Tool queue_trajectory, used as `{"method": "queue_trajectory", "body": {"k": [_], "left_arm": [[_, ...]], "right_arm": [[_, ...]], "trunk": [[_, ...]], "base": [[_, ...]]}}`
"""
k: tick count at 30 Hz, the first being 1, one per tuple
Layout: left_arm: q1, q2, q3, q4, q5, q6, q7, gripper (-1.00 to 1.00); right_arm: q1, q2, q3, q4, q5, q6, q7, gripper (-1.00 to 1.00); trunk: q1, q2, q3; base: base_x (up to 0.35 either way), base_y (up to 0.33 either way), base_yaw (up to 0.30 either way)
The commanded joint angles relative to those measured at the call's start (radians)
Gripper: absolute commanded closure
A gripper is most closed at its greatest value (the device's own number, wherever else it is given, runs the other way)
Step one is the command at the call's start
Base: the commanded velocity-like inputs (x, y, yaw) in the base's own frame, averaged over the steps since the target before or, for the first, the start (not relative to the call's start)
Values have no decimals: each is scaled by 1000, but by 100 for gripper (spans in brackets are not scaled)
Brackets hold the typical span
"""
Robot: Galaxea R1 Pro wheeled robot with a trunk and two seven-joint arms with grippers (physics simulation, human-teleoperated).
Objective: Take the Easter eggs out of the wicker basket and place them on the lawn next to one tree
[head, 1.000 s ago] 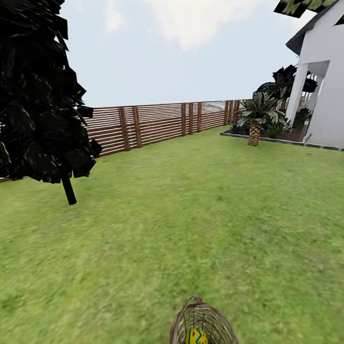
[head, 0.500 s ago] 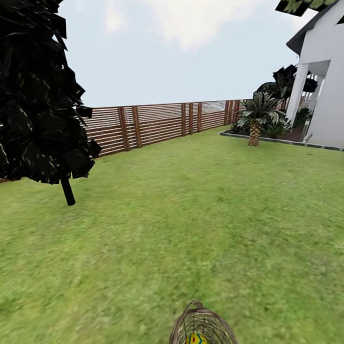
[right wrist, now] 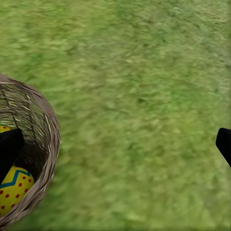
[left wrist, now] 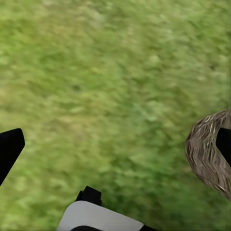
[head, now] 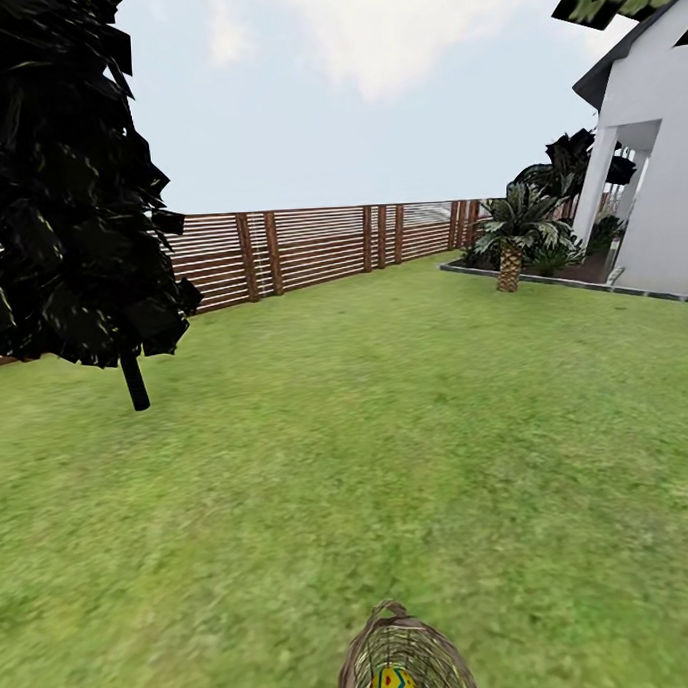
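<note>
The yellow Easter eggs with blue zigzag bands and red dots lie down inside the round brown woven wicker basket (head: 406,657), which stands on the green grass lawn (head: 388,432) at the very bottom of the head view, just in front of the robot. From up there one egg (head: 393,685) shows through the open mouth, under the small loop on the rim. The right wrist view looks into the same basket (right wrist: 36,144) and catches one egg (right wrist: 14,190) plainly, with a sliver of a second egg (right wrist: 4,129) just above a dark fingertip; I can't tell how many more are inside.

The right gripper (right wrist: 118,147) hangs over the grass beside the basket with its two black fingertips (right wrist: 9,149) spread wide apart, one of them overlapping the basket's mouth, nothing held between them. The left gripper (left wrist: 118,142) is likewise spread wide, empty, above bare grass with the basket's woven wall (left wrist: 207,154) by one fingertip.

Farther off, a dark black cypress-like tree (head: 67,186) stands on the lawn to the left, a brown slatted wooden fence (head: 310,247) runs along the back, and a low spiky palm-like plant (head: 514,231) sits near the white house (head: 657,170) on the right.
</note>
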Motion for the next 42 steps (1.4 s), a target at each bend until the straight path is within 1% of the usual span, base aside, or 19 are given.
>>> {"method": "queue_trajectory", "body": {"k": [1, 9, 14, 15, 18, 20, 22, 25, 27, 28, 29, 30, 32, 33, 35, 36, 37, 39, 42], "left_arm": [[-1, 0, -2, 1, 10, -2, 1, -100], [-1, 1, -3, 1, 10, 5, 0, -100], [-1, -26, -4, -33, 10, 10, -4, -100], [-1, -29, -4, -66, 10, 28, -5, -100], [-1, -32, -3, -138, 10, 134, -4, -100], [-1, -31, -3, -218, 10, 251, -3, -100], [-1, -31, -2, -291, 10, 346, -1, -100], [-1, -32, -2, -375, 10, 412, 3, -100], [-11, -39, -2, -453, 10, 473, 40, -100], [-17, -41, -2, -466, 11, 489, 54, -100], [-44, -47, -2, -494, 12, 541, 103, -100], [-56, -48, -2, -500, 13, 559, 119, -100], [-130, -54, -2, -515, 16, 640, 169, -100], [-146, -56, -2, -517, 16, 653, 174, -100], [-209, -67, -2, -521, 17, 693, 189, -100], [-258, -79, -2, -522, 17, 720, 195, -100], [-275, -83, -2, -523, 17, 731, 196, -100], [-326, -98, -1, -541, 18, 795, 197, -100], [-354, -113, 4, -673, 18, 941, 198, -100]], "right_arm": [[-1, 0, -1, 1, 0, -3, -1, -100], [-1, 2, -3, -1, -4, 1, -1, -100], [-3, 0, -8, -23, -11, 8, -5, -100], [-5, 0, -9, -45, -22, 16, -6, -100], [-23, -1, -10, -98, -64, 78, -7, -100], [-54, -4, -10, -146, -106, 179, -6, -100], [-94, -14, -11, -200, -130, 285, -7, -100], [-147, -35, -12, -254, -142, 403, -7, -100], [-214, -42, -12, -271, -147, 502, -7, -100], [-229, -42, -12, -272, -148, 519, -7, -100], [-268, -41, -12, -274, -149, 572, -7, -100], [-280, -40, -12, -274, -149, 592, -7, -100], [-342, -17, -11, -276, -153, 732, -7, -100], [-355, -10, -11, -276, -154, 764, -7, -100], [-408, 19, -11, -276, -155, 884, -7, -100], [-446, 43, -11, -276, -155, 958, -7, -100], [-458, 50, -11, -276, -154, 983, -7, -100], [-511, 69, -11, -272, -154, 1098, -6, -100], [-561, 85, -10, -271, -157, 1254, -7, -100]], "trunk": [[4, -9, -5], [35, -65, -30], [54, -100, -46], [58, -107, -49], [69, -128, -58], [77, -142, -65], [85, -156, -71], [96, -177, -80], [104, -191, -86], [108, -198, -90], [112, -205, -93], [115, -212, -96], [123, -226, -102], [127, -233, -105], [135, -247, -112], [138, -254, -115], [142, -261, -118], [150, -275, -124], [161, -296, -133]], "base": [[0, 0, 0], [0, 0, 0], [0, 0, 0], [0, 0, 0], [0, 0, 0], [0, 0, 0], [0, 0, 0], [0, 0, 0], [0, 0, 0], [0, 0, 0], [0, 0, 0], [0, 0, 0], [0, 0, 0], [0, 0, 0], [0, 0, 0], [0, 0, 0], [0, 0, 0], [0, 0, 0], [0, 0, 0]]}}
